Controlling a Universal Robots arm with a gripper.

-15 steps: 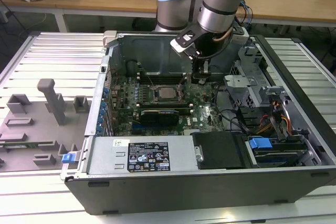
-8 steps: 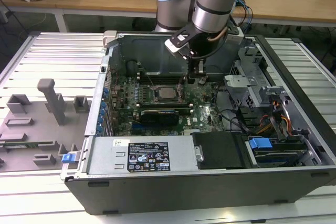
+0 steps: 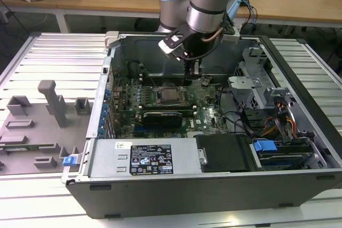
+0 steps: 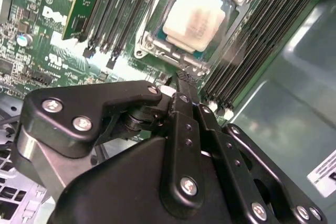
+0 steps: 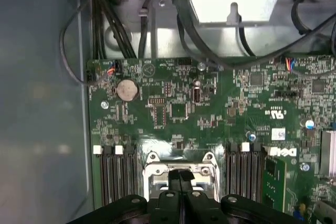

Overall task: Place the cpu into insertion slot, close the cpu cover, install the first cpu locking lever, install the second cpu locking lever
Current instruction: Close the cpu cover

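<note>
Exterior view first: the arm hung over the open computer case (image 3: 214,185), with the claw (image 3: 188,81) dropped right down onto the green motherboard (image 3: 208,113). The insertion slot (image 3: 159,97) sat at roughly 7 o'clock from the claw tip, just beside it, and the cpu (image 3: 171,95) was lying flat inside it, not in the claw.

The second wrist view was a lot clearer. The cpu (image 4: 193,17) was seated square in the slot, and the cpu cover (image 4: 157,43) looked to be not yet down, with the chip's green edge showing around its pale top. The claw (image 4: 184,80) had its fingers pinched together with no gap and nothing between them that I could see, its tip touching the metal edge of the socket.

The first wrist view showed the same: claw (image 5: 181,174) closed, tip on the frame of the insertion slot (image 5: 157,169).

So I'd say placing was done and the cover was still to be closed. I honestly couldn't tell whether either locking lever was latched; that part looked like what was left after that.
</note>
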